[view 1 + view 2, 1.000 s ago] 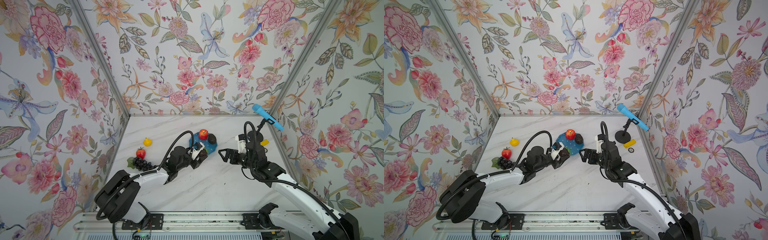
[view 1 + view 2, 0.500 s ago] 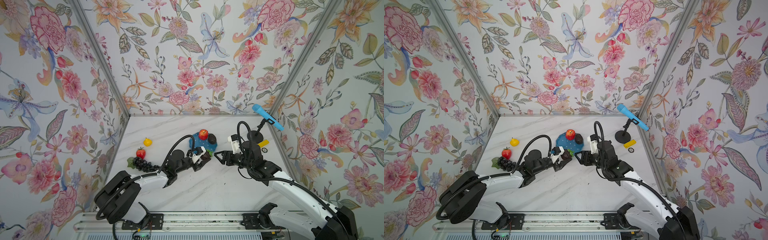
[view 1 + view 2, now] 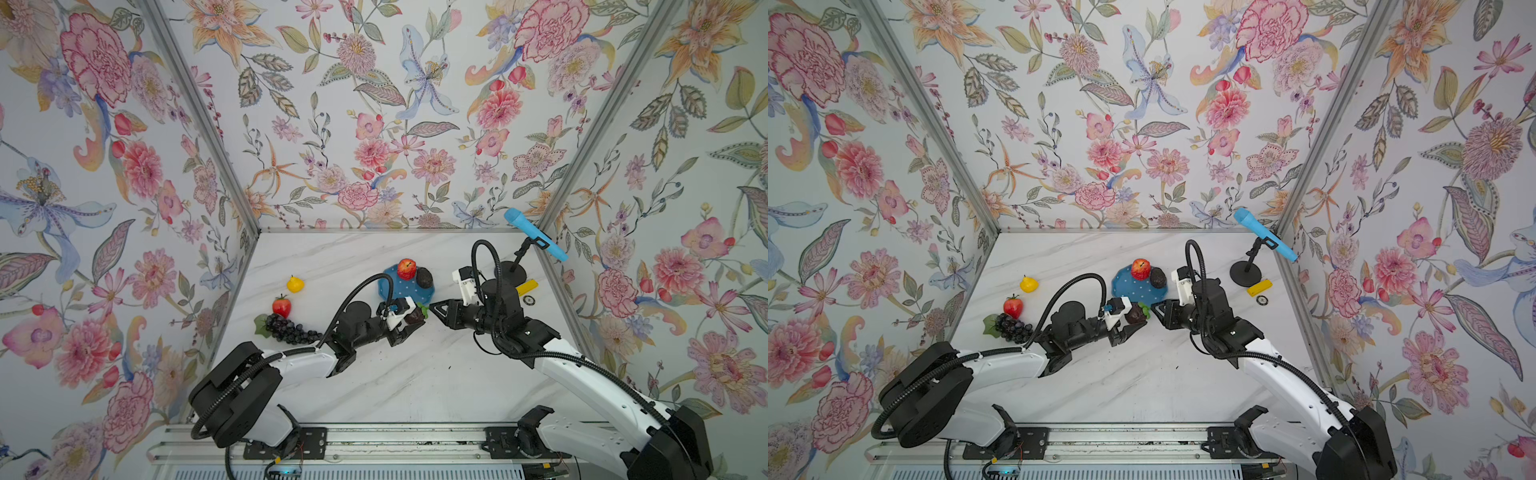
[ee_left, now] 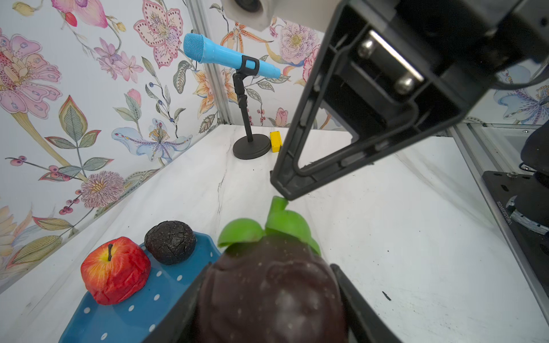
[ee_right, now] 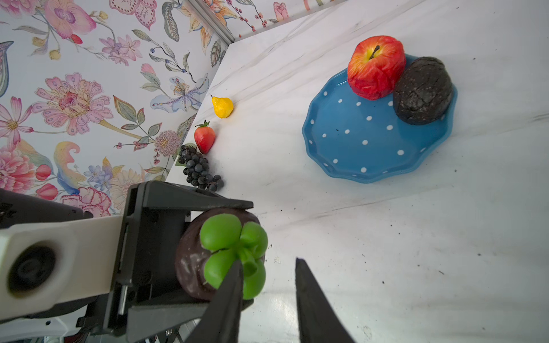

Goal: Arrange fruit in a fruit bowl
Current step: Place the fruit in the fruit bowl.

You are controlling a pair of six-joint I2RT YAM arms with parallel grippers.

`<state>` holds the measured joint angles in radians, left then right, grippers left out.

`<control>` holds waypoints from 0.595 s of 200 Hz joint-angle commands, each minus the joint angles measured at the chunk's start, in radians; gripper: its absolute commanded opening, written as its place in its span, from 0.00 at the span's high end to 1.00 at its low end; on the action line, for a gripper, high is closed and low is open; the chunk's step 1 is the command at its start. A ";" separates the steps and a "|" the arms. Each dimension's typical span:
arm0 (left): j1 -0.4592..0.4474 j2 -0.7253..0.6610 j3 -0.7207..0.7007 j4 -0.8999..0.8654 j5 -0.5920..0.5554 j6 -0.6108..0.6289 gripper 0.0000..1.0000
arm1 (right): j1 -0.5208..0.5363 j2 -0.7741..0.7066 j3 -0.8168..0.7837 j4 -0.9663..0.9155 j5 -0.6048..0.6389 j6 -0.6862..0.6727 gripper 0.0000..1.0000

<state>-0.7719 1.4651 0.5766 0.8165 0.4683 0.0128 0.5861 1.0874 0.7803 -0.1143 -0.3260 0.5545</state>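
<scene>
So the green-topped fruit was clamped in the left gripper. The right gripper was seen slightly parted, nothing grabbed, with the stem just touched by one tip.

The marble worktop carries a dotted blue dish; yellow fruit, strawberry and grapes along its left edge; microphone stand base and yellow block in its far right corner.

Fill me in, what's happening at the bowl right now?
The left gripper holds a dark fruit with a green top, just short of the blue bowl. The right gripper meets it, jaws apart, one tip at the green stem. The apple and avocado sit in the bowl; yellow fruit, strawberry and grapes wait on the table.
</scene>
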 commanded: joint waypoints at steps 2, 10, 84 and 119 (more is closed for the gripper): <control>-0.013 0.001 0.022 -0.002 0.026 0.016 0.41 | 0.014 0.013 0.033 0.017 0.003 -0.008 0.73; -0.016 0.001 0.022 -0.003 0.026 0.017 0.41 | 0.017 0.015 0.035 0.016 0.008 -0.010 0.74; -0.019 0.001 0.020 0.000 0.012 0.019 0.41 | 0.035 0.027 0.039 0.013 0.011 -0.013 0.79; -0.021 0.001 0.022 0.003 0.010 0.019 0.41 | 0.040 0.032 0.038 0.013 0.012 -0.016 0.82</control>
<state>-0.7799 1.4658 0.5766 0.8051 0.4679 0.0162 0.6182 1.1110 0.7933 -0.1139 -0.3225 0.5537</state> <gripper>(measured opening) 0.597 0.184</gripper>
